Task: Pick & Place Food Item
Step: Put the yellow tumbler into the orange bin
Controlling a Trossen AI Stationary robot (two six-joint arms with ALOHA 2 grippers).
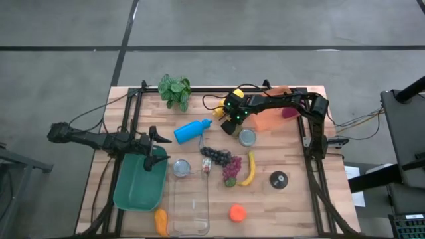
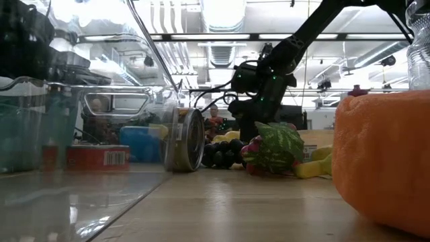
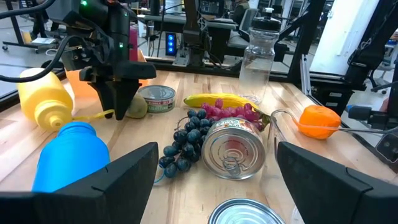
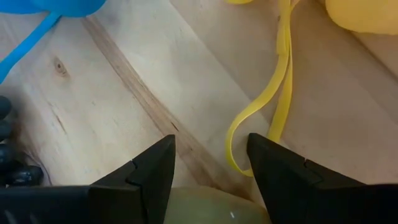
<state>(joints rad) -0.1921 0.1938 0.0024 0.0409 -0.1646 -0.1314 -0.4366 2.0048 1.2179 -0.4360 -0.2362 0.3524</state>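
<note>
My right gripper (image 1: 229, 126) points straight down at the surface, jaws part open w/ a pale green round fruit (image 3: 138, 107) between the fingertips; can't tell if gripped yet. Fruit sits beside the tuna can (image 3: 156, 99), no clear long axis. Left gripper (image 1: 154, 141) wide open, empty, well apart, over the green bin (image 1: 136, 189).

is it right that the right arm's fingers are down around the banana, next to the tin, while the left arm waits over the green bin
Not quite. The right gripper is down around a small yellow-green round fruit, not the banana, which lies apart near the grapes. The left wrist view shows it. The fruit does sit next to the tin, and the left gripper waits over the green bin.
</note>
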